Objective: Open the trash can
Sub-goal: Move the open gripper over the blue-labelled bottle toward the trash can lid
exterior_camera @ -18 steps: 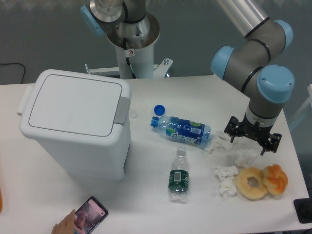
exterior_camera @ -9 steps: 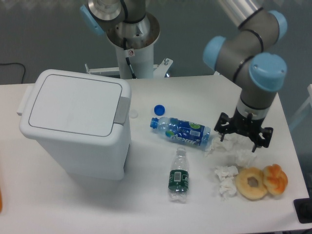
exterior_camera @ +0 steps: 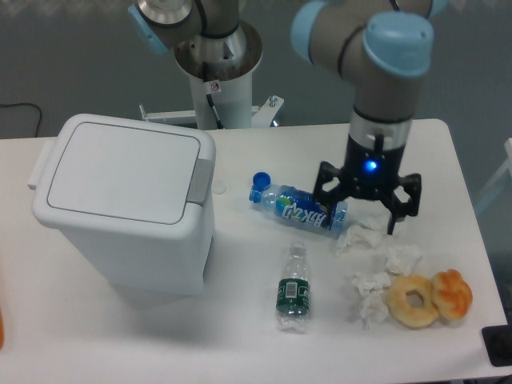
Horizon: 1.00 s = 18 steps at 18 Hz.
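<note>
The trash can (exterior_camera: 120, 212) is a large white bin on the left of the table. Its flat lid (exterior_camera: 122, 178) lies shut, and the grey push tab (exterior_camera: 200, 181) sits on the rim's right side. My gripper (exterior_camera: 362, 206) hangs open and empty above the table, right of centre, over the right end of a blue-labelled water bottle (exterior_camera: 298, 210). It is well to the right of the bin and apart from it.
A blue cap (exterior_camera: 260, 180) lies by the bottle's neck. A small green-labelled bottle (exterior_camera: 293, 289) lies in front. Crumpled tissues (exterior_camera: 372, 264), a bagel (exterior_camera: 414, 301) and an orange pastry (exterior_camera: 453, 294) lie at the right. The robot's base (exterior_camera: 216, 60) stands behind.
My gripper has moved left and a little back, from over the tissues to over the water bottle's right end. The hand with a phone at the front edge left the view.
</note>
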Available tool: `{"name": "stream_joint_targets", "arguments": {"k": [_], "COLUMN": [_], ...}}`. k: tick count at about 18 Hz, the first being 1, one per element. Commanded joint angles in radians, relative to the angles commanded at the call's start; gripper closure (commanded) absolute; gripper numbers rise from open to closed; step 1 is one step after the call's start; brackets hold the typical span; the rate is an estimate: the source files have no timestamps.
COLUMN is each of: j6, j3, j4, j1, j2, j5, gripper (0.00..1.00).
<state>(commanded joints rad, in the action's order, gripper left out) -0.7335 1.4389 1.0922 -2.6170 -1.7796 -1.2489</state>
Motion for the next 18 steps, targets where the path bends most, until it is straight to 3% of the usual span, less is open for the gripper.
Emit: {"name": "stream_joint_targets", "arguments": {"k": [2, 3, 4, 8, 10, 18], "j6": [0.028, 0.032, 0.060, 0.170, 0.209, 0.295], "j3": [0.012, 0.021, 0.040, 0.133, 0.147, 0.140], "j4": [0.003, 0.006, 0.017, 0.098, 0.121, 0.117], "j1": [0.009, 0.023, 0.043, 0.103, 0.109, 0.123], "j2": [0.023, 0.038, 0.055, 0.138, 0.163, 0.177], "j5": [0.029, 0.037, 0.037, 0.072, 0.101, 0.170], "gripper": [0.78, 0.92, 0.98, 1.00, 1.00, 1.00]}}
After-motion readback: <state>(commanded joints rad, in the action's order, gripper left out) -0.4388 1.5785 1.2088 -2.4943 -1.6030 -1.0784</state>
